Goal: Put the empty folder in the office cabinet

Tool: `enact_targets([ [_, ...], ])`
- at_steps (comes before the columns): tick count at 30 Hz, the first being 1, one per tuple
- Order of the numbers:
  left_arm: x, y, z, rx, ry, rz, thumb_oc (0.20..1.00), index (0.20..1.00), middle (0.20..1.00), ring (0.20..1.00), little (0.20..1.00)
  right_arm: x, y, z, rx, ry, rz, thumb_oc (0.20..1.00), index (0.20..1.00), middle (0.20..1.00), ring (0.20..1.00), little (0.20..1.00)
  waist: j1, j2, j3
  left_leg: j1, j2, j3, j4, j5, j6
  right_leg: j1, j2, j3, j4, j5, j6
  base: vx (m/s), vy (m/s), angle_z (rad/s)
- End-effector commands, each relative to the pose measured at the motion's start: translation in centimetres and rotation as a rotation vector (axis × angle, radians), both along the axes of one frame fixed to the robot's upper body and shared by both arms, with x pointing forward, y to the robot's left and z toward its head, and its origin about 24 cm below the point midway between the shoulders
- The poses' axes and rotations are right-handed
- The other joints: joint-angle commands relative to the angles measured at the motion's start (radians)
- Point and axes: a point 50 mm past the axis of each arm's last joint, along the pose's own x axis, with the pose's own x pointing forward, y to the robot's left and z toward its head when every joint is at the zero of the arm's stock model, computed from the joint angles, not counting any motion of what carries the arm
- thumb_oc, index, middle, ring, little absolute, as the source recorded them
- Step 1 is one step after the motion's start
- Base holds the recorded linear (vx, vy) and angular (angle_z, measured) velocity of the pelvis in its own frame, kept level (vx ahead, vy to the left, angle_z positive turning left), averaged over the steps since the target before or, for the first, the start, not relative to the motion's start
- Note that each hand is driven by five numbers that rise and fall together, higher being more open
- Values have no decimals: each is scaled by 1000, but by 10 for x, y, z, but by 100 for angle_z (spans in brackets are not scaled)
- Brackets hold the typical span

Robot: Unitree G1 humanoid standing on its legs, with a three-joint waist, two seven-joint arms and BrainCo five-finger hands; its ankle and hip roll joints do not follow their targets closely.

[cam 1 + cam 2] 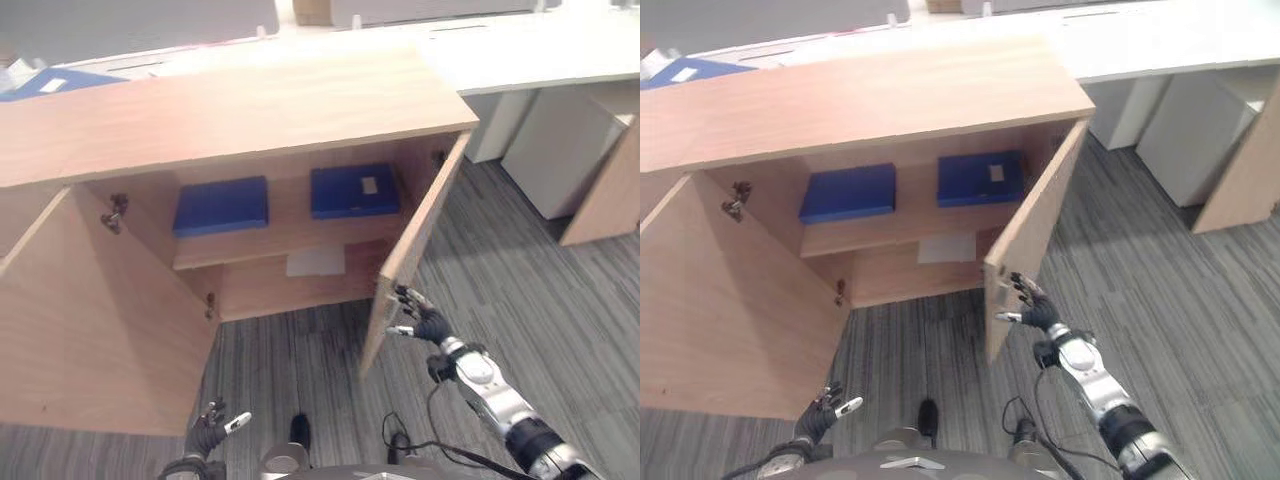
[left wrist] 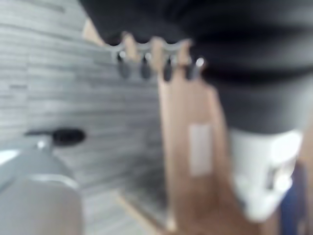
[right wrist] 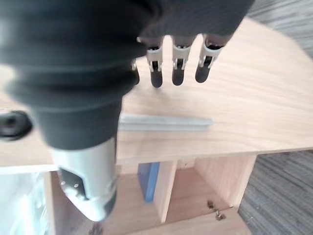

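Our right hand [image 1: 418, 316], fingers relaxed and holding nothing, hovers at the right door [image 1: 410, 245]. The handle [image 3: 164, 122] lies crosswise just beyond our fingertips. Both folders [image 1: 221, 205] appear shelved further ahead.

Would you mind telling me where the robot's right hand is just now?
The right hand is at the outer edge of the cabinet's open right door, near the top, fingers open.

1. Both eye views look steeply down from the robot's head at the open cabinet [image 1: 230, 110] and carpeted floor [image 1: 520, 290], sharing nearly the same scene.
2. The right wrist view faces the right door [image 3: 234, 112] closely.
3. The left wrist view sits low, facing floor and cabinet.
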Motion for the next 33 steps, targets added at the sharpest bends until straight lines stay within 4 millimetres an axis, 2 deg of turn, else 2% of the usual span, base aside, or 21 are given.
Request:
enact_targets([
  [1,24,14,13,64,-103,17,1000,1000,1000,1000,1000,38,32,54,48,-247,63,1000,1000,1000,1000,1000,55,-44,19,62,-80,-5,0,-154,47,20,-23,-20,2,-19,25,47,28,27],
  [4,27,18,16,112,-130,62,1000,1000,1000,1000,1000,52,36,59,34,-243,17,1000,1000,1000,1000,1000,86,-46,17,63,-85,-25,0,-155,49,32,-28,-43,2,-19,26,35,20,32],
  [7,33,32,25,217,-184,210,1000,1000,1000,1000,1000,66,24,55,-8,-197,-113,1000,1000,1000,1000,1000,123,-47,12,60,-91,-52,0,-154,47,46,-33,-71,2,-21,27,29,20,25],
  [10,31,54,34,323,-231,405,1000,1000,1000,1000,1000,72,3,38,-107,-102,-217,1000,1000,1000,1000,1000,152,-50,9,58,-94,-74,0,-151,44,58,-35,-90,2,-23,27,35,22,32],
  [12,31,71,44,396,-281,505,1000,1000,1000,1000,1000,67,-16,16,-183,15,-274,1000,1000,1000,1000,1000,172,-52,10,55,-95,-86,0,-146,43,64,-38,-103,2,-24,27,20,28,20],
  [16,32,108,70,541,-401,707,1000,1000,1000,1000,1000,36,-48,-30,-299,211,-298,1000,1000,1000,1000,1000,199,-55,24,47,-93,-102,0,-137,43,68,-45,-122,7,-21,31,27,67,14],
  [20,42,136,103,690,-513,775,1000,1000,1000,1000,1000,-13,-67,-68,-312,387,-296,1000,1000,1000,1000,1000,186,-68,52,31,-86,-96,0,-132,49,46,-48,-117,19,-16,39,8,76,9],
  [22,43,144,112,723,-533,798,1000,1000,1000,1000,1000,-24,-71,-74,-319,422,-299,1000,1000,1000,1000,1000,177,-72,62,24,-82,-89,0,-130,51,33,-48,-111,26,-16,41,-90,82,0],
  [23,47,165,135,786,-590,855,1000,1000,1000,1000,1000,-43,-80,-83,-327,465,-320,1000,1000,1000,1000,1000,148,-85,98,0,-72,-68,0,-125,56,-6,-47,-94,46,-16,44,-154,84,-6],
  [25,48,168,138,793,-599,862,1000,1000,1000,1000,1000,-45,-82,-84,-326,468,-326,1000,1000,1000,1000,1000,145,-87,103,-4,-71,-65,0,-124,57,-13,-47,-91,50,-17,44,-164,76,-4],
  [26,51,187,161,831,-651,934,1000,1000,1000,1000,1000,-58,-93,-87,-324,491,-363,1000,1000,1000,1000,1000,117,-100,150,-36,-60,-46,10,-121,62,-56,-44,-67,74,-17,43,-186,88,-7],
  [27,51,191,166,837,-660,946,1000,1000,1000,1000,1000,-61,-95,-88,-322,495,-370,1000,1000,1000,1000,1000,112,-103,159,-42,-58,-43,12,-121,63,-63,-43,-63,78,-17,43,-248,128,-9],
  [29,54,208,191,894,-707,992,1000,1000,1000,1000,1000,-75,-106,-90,-332,502,-386,1000,1000,1000,1000,1000,88,-120,214,-74,-49,-21,28,-123,67,-104,-38,-36,99,-18,43,-172,87,-13],
  [30,54,208,191,894,-708,992,1000,1000,1000,1000,1000,-75,-106,-90,-331,502,-386,1000,1000,1000,1000,1000,87,-121,212,-79,-49,-21,29,-120,67,-107,-38,-36,98,-15,43,-161,67,-14],
  [31,54,217,206,915,-736,1017,1000,1000,1000,1000,1000,-81,-111,-91,-316,512,-415,1000,1000,1000,1000,1000,78,-132,238,-97,-46,-13,44,-127,69,-121,-33,-21,104,-16,42,-88,30,-7],
  [33,55,224,216,922,-756,1030,1000,1000,1000,1000,1000,-83,-114,-91,-308,510,-426,1000,1000,1000,1000,1000,72,-142,248,-114,-44,-7,53,-127,70,-135,-30,-13,104,-10,43,-82,21,-4],
])
